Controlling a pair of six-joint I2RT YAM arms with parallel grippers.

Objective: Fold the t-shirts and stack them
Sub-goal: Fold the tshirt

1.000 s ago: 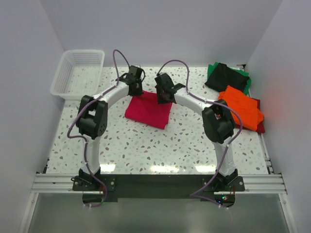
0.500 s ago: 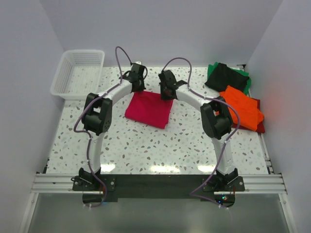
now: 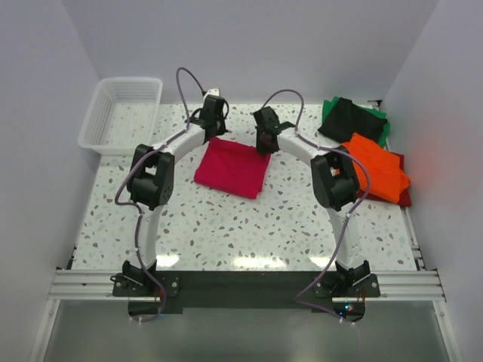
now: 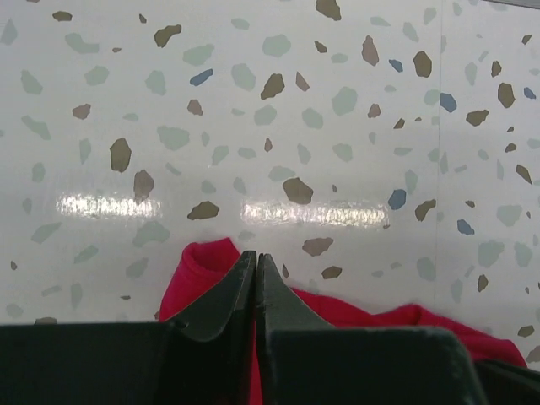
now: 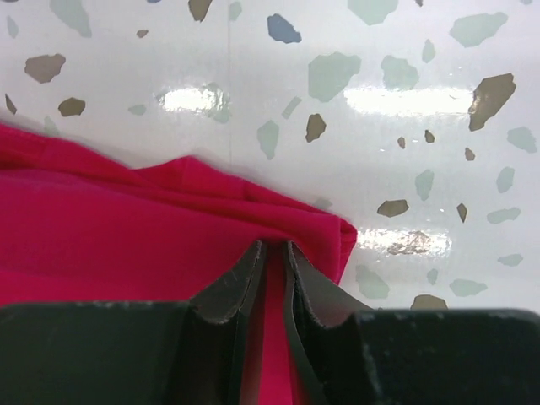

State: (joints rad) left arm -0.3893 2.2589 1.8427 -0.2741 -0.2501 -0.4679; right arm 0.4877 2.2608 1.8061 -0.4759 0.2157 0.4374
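A crimson-pink t-shirt (image 3: 230, 170) lies folded into a rectangle mid-table. My left gripper (image 3: 214, 134) is at its far left corner. In the left wrist view the jaws (image 4: 255, 256) are pressed together over the shirt's far edge (image 4: 380, 325), with a sliver of red cloth between them. My right gripper (image 3: 264, 143) is at the far right corner. Its jaws (image 5: 274, 245) stand a narrow gap apart, closing on a ridge of the shirt (image 5: 126, 228). Folded shirts are stacked at the right: black (image 3: 349, 118) on green (image 3: 383, 127), orange (image 3: 375, 167) on dark red (image 3: 404, 197).
A white mesh basket (image 3: 121, 113) stands at the far left corner of the speckled table (image 3: 249, 226). White walls close in the table at the back and both sides. The arm bases sit on a rail at the near edge.
The left gripper has slid away from me, and the right one has moved down and to the right. The right jaws have narrowed. The shirt has barely moved.
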